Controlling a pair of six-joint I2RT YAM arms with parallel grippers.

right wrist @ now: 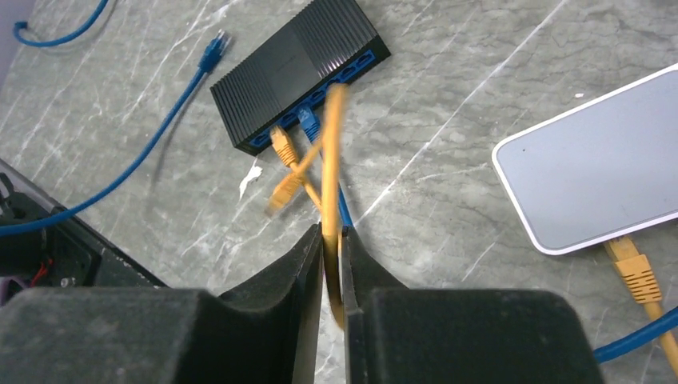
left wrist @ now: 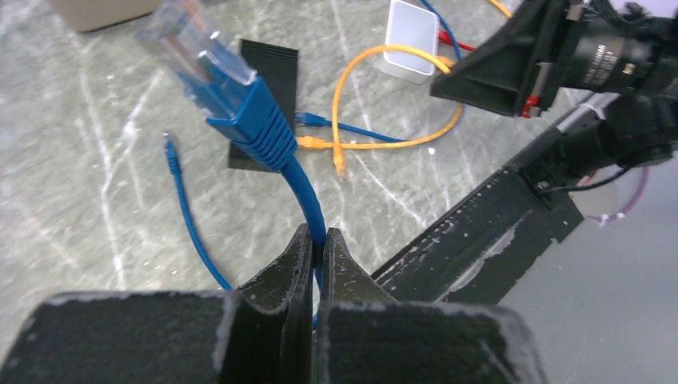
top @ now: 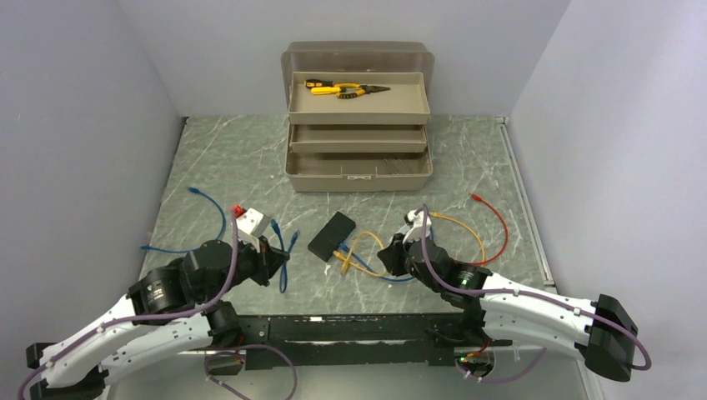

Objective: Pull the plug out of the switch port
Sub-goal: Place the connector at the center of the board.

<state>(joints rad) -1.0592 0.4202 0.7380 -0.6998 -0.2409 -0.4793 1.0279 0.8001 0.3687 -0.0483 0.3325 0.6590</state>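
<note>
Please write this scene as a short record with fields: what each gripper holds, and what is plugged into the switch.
left gripper: shut on a blue cable; its free plug is up in the air
right gripper: just opening, letting go of an orange cable
switch: flat on the table; an orange plug and a blue plug sit in its ports
far side: open toolbox holding pliers

Colours over a grey-green bench (top: 250, 158), white-veined like marble.

Black with fine ribbing on the switch (right wrist: 296, 68), blue along its sockets; clear-tipped blue cable (left wrist: 276, 152) in the black left gripper (left wrist: 318, 236), orange cable (right wrist: 330, 176) in the black right gripper (right wrist: 330, 232); white on the small box (right wrist: 592, 168); red cable (top: 504, 227) to the right; tan toolbox (top: 358, 171) at the far side, with yellow-and-black pliers (top: 338, 87); white arms (top: 534, 308) with black joints.
</note>
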